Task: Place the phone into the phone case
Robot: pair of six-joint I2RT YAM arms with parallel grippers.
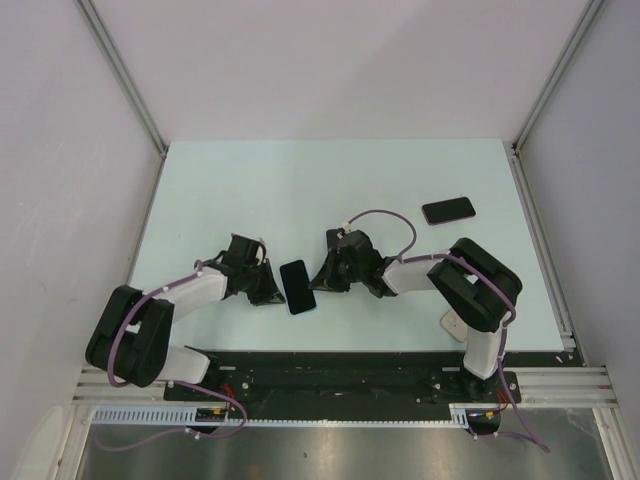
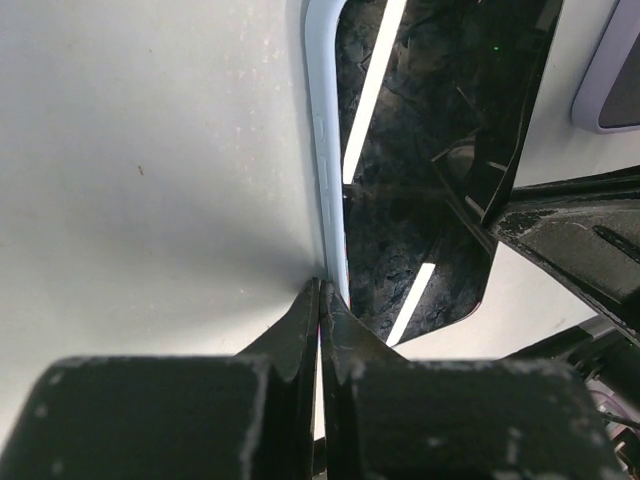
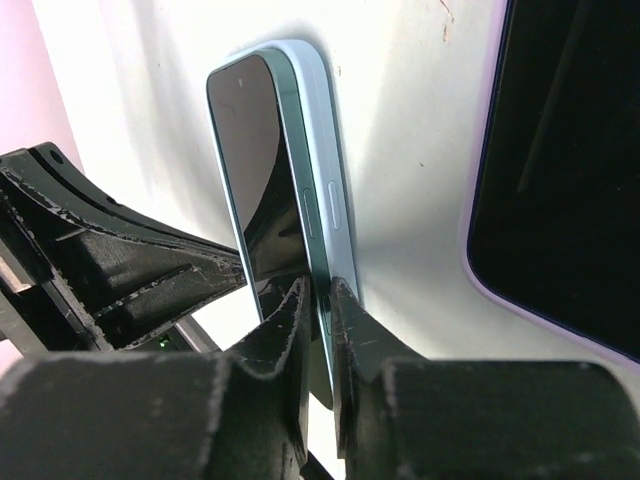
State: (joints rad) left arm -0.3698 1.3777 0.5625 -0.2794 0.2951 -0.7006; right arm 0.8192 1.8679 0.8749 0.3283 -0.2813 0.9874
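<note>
The phone point(image 1: 297, 287) lies dark screen up on the pale table between my two grippers. In the right wrist view its screen point(image 3: 255, 170) and teal side sit against a light blue phone case point(image 3: 325, 150), and the teal side shows above the case's wall along this edge. My right gripper point(image 3: 320, 290) is shut on that long edge, one finger on the screen side and one on the case side. My left gripper point(image 2: 322, 290) is shut with nothing between its fingers. Its tips touch the case's pale rim point(image 2: 325, 150) on the opposite long edge.
A second dark-screened phone with a lilac rim point(image 1: 448, 210) lies flat toward the back right, apart from both arms. A small white object point(image 1: 452, 324) sits by the right arm's base. Metal rails border the table point(image 1: 250, 180) left and right.
</note>
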